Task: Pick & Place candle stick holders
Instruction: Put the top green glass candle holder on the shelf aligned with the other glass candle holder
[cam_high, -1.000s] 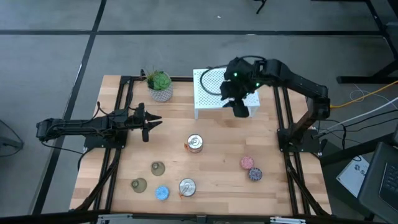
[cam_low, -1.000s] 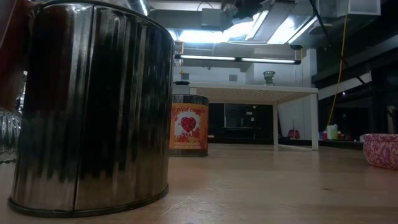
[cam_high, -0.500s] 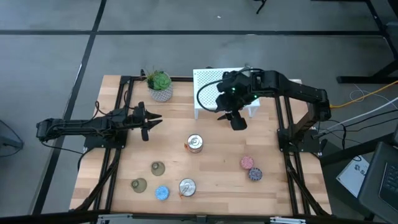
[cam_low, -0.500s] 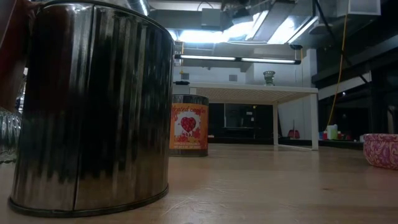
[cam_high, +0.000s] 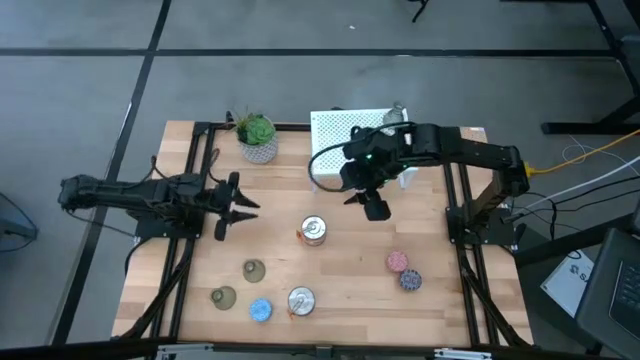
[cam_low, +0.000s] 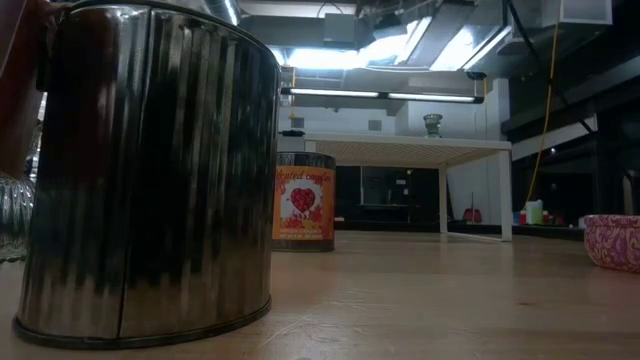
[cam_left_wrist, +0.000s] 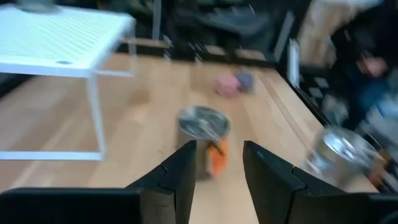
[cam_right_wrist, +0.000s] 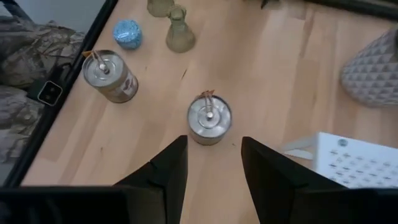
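Note:
Two olive-grey candle stick holders (cam_high: 254, 268) (cam_high: 222, 296) stand on their wide bases on the table near the front left. They also show in the right wrist view (cam_right_wrist: 178, 34) (cam_right_wrist: 160, 6). A third holder (cam_low: 432, 124) stands on top of the white shelf (cam_high: 340, 135). My right gripper (cam_high: 375, 208) is open and empty, in front of the shelf, above and a little beyond the orange-labelled can (cam_right_wrist: 209, 118). My left gripper (cam_high: 232, 208) is open and empty at the table's left, pointing toward the same can (cam_left_wrist: 204, 134).
A second tin can (cam_high: 301, 300) and a blue disc (cam_high: 260, 311) sit near the front edge. Pink (cam_high: 397, 261) and purple (cam_high: 410, 280) discs lie at the right. A potted plant (cam_high: 259, 137) stands at the far left beside the shelf. Bare wood lies between the can and the discs.
My right gripper has come away from the shelf, toward the table's near and left side and toward the orange-labelled can, staying open. My left gripper has shifted a little toward the near edge.

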